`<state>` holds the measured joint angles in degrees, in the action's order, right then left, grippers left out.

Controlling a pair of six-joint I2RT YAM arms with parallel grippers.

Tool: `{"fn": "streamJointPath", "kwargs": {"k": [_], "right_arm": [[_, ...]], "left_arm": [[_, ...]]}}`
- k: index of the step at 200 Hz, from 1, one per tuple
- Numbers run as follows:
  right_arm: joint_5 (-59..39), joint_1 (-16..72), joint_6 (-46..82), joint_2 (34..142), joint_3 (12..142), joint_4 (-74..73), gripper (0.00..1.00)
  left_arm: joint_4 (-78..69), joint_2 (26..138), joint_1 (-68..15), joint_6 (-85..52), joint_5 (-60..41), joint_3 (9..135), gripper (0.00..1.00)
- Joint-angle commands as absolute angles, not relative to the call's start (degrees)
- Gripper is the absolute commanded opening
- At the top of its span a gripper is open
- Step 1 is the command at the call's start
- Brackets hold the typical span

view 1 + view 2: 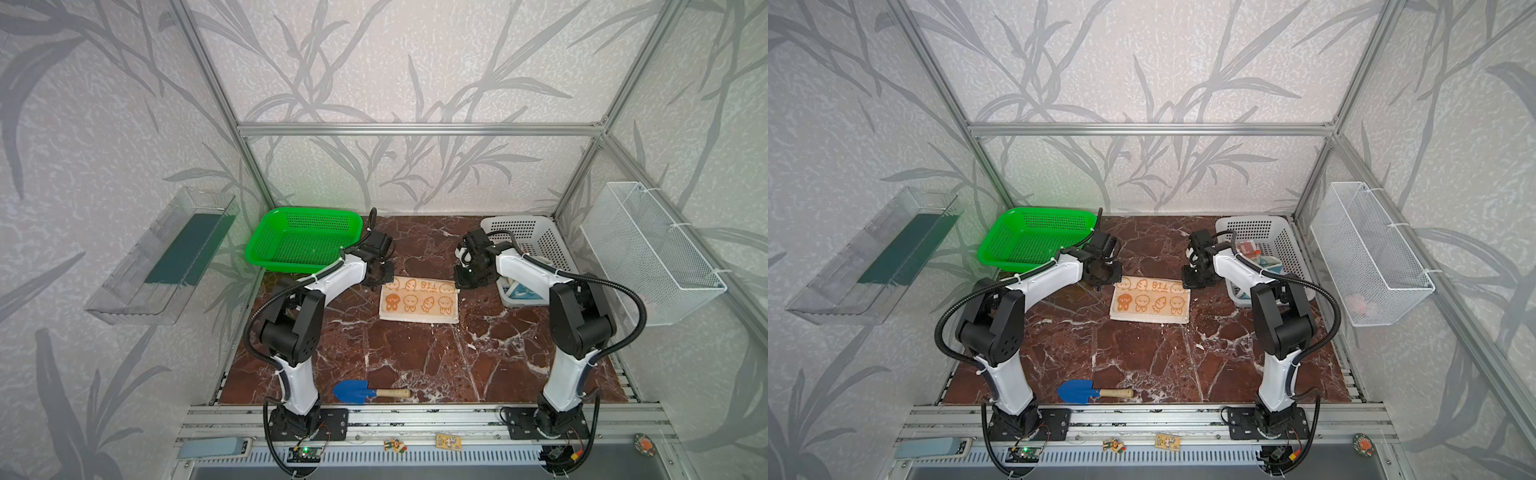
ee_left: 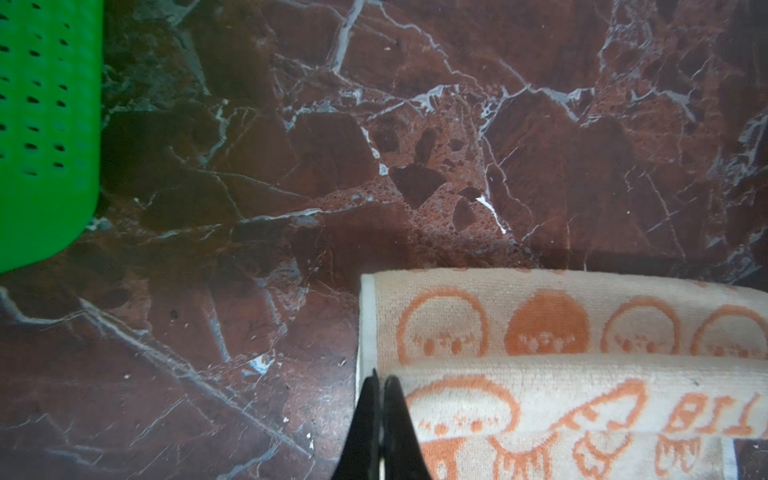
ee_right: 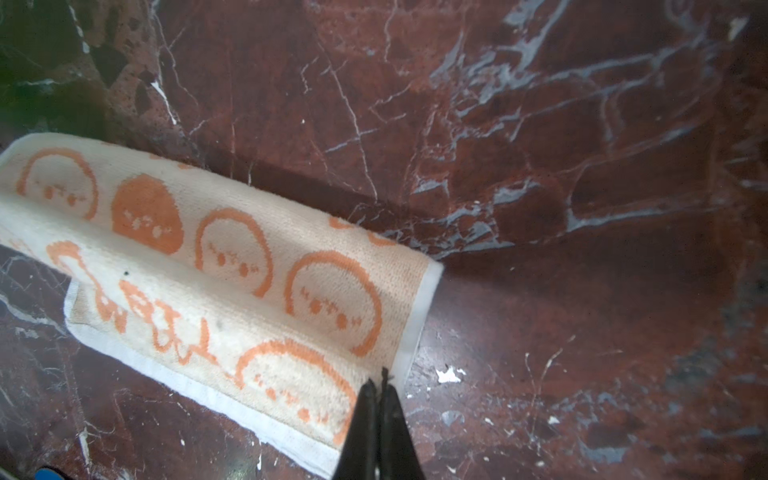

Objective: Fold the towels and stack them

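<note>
Orange towel: 2 far corners pinched by left pincer, right pincer; to be drawn level toward near edge of worktop.

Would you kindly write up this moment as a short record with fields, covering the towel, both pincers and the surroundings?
towel: orange bunny towel on the marble table, far edge turned over as a flap
left pincer: shut on the flap's left corner
right pincer: shut on the flap's right corner
baskets: green basket back left; white basket back right, cloth inside
stray item: blue hand trowel near the front edge
</note>
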<state>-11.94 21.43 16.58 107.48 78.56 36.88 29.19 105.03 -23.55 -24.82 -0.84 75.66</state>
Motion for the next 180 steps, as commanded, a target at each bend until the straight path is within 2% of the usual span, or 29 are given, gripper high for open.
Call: {"fn": "streamJointPath", "kwargs": {"k": [1, 102, 180], "right_arm": [[-10.46, 21.09, 15.96, 105.34, 78.24, 41.21, 0.00], [-10.32, 21.99, 16.18, 99.96, 69.24, 39.36, 0.00], [-11.67, 23.09, 17.45, 103.66, 64.97, 35.20, 0.00]], "left_arm": [[33.07, 102.50, -23.08, -23.67, 2.12, 75.28, 0.00], [30.57, 96.69, -23.11, -24.64, -0.36, 67.50, 0.00], [25.87, 99.78, -24.15, -26.18, -1.93, 61.70, 0.00]]}}
